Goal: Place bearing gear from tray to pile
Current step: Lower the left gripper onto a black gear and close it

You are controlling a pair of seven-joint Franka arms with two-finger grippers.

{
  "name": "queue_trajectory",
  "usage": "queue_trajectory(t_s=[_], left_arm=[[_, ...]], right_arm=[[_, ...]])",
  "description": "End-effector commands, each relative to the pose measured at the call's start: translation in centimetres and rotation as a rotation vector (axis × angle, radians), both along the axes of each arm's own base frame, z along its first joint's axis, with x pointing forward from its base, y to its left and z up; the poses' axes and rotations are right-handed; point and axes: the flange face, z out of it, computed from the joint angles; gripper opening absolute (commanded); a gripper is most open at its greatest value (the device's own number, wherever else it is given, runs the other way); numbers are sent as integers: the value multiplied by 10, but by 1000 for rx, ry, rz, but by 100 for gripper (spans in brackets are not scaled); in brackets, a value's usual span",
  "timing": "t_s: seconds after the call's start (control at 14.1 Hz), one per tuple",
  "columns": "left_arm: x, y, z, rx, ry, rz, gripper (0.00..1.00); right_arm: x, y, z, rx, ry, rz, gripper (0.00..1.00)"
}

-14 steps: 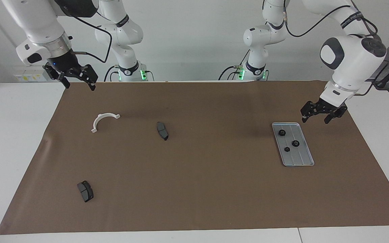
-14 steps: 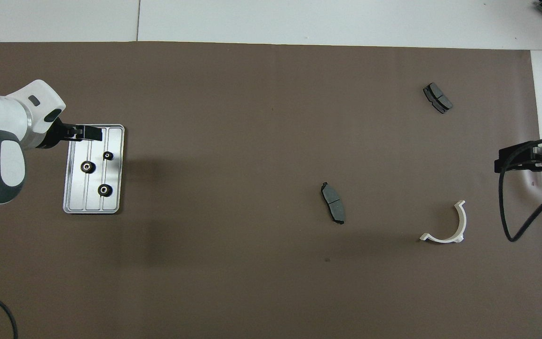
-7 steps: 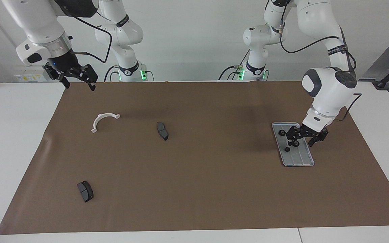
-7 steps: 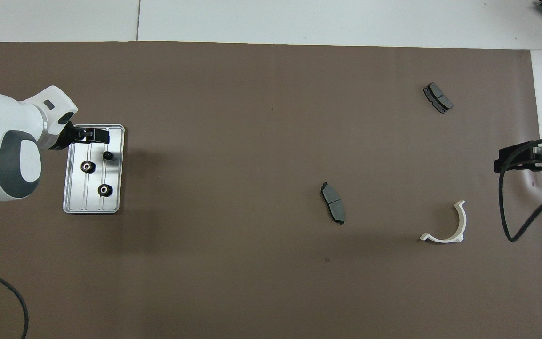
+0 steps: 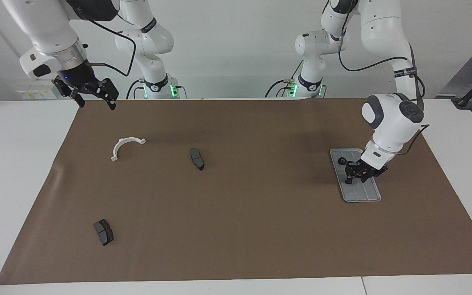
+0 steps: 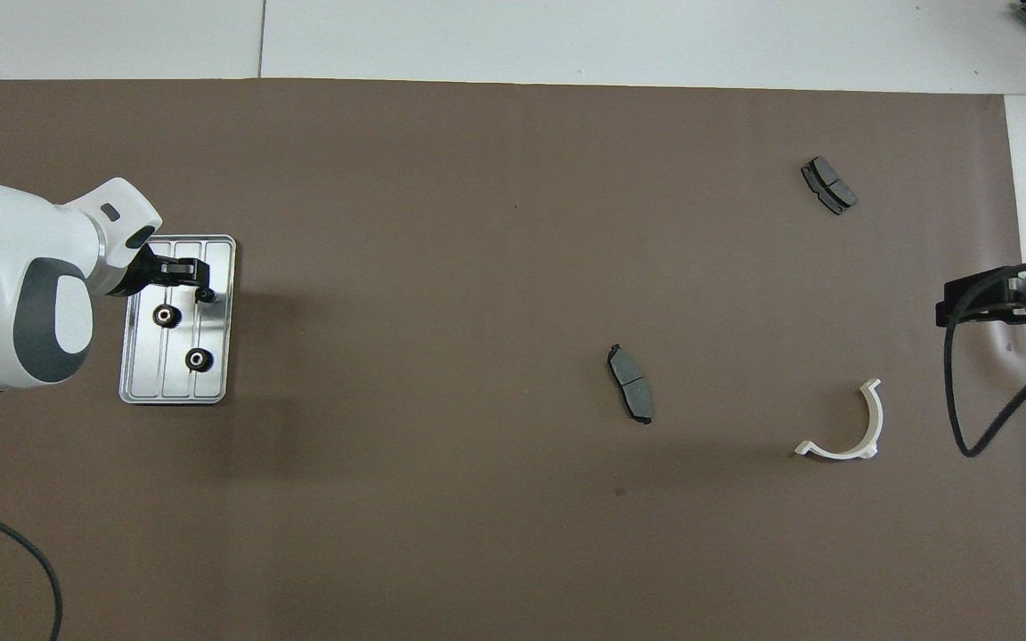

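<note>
The silver ridged tray lies toward the left arm's end of the brown mat. Three small black gears lie on it: one nearest the robots, one in the middle that my left hand hides in the facing view, and one farthest from the robots. My left gripper is down on the tray, closing, with its tips at that farthest gear. My right gripper waits open in the air over the mat's edge at the right arm's end.
A white curved bracket and two dark grey wedge pads lie on the mat toward the right arm's end. White table surrounds the mat.
My left gripper came down from above the tray onto it and now sits at the gear farthest from the robots. The right arm has not moved.
</note>
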Motion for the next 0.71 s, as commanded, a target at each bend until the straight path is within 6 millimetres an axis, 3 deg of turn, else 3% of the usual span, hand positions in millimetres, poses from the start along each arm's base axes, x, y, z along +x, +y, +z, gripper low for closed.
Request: queue_trajectory(t_s=[0.0,0.64], left_arm=[[-5,-4,-11,-2,-5,7,54],[-15,-13,-31,0,-12,0,50]], right_arm=[[-6,2,3,-8,-1,-12,100],[-6,1,3,-8,-1,-15,100]])
